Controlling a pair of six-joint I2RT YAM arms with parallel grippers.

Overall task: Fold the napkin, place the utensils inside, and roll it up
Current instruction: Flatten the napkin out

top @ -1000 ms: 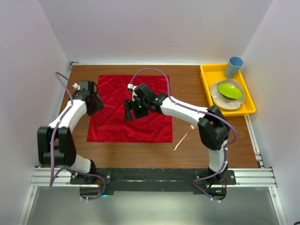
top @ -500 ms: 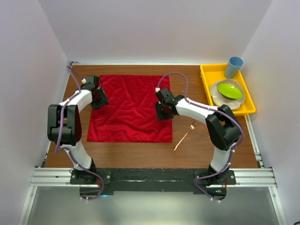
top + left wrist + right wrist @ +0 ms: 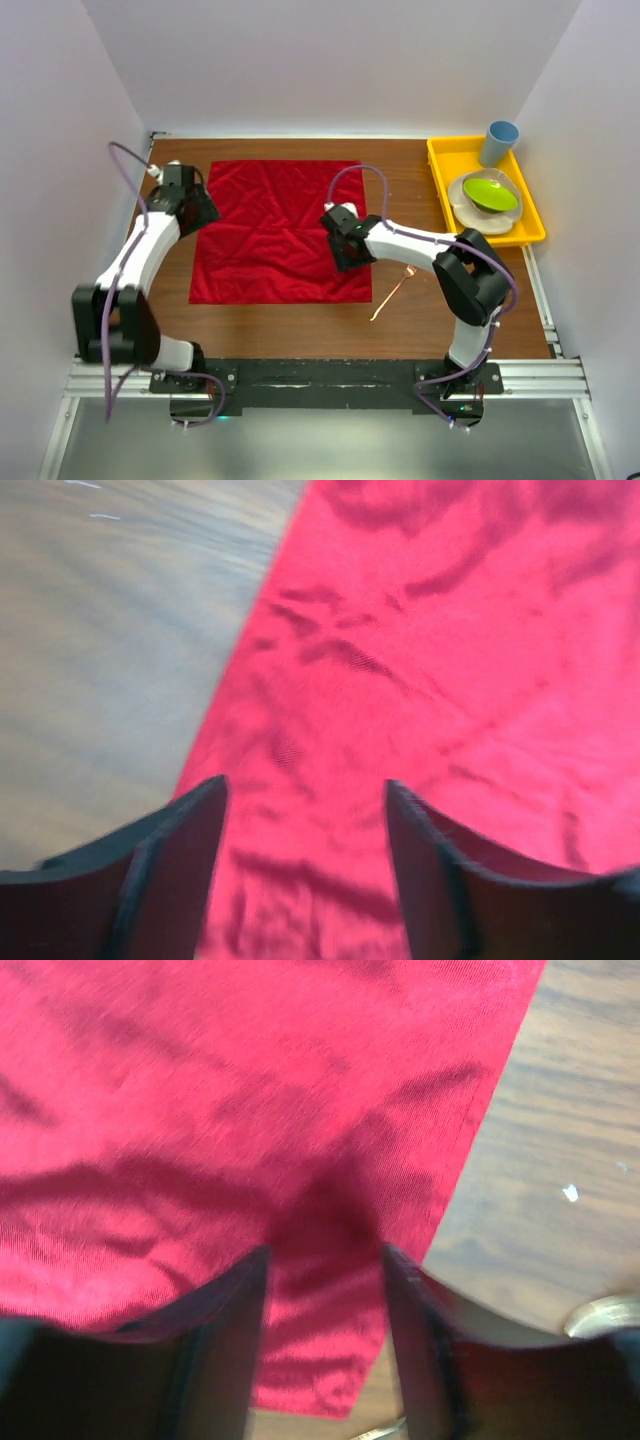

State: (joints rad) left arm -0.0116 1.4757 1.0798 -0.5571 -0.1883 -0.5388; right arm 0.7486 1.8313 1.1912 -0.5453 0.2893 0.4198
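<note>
Shifting since 0.5 s ago, L gripper (image 3: 200,212) & R gripper (image 3: 345,252) hover open, empty, at napkin (image 3: 275,235) edges; fold unstarted.

I read the napkin (image 3: 270,240) as wrinkled red cloth with a slight sheen; table (image 3: 300,330) matt wood grain; utensil (image 3: 393,294) shiny copper metal; tray (image 3: 440,190) glossy yellow plastic.

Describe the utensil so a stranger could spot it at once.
Find the red napkin spread on the wooden table. Just off its near right corner, on bare wood, lies the utensil. It is thin, copper-coloured and slanted, lying loose, while the dishes sit in the yellow tray farther back.
</note>
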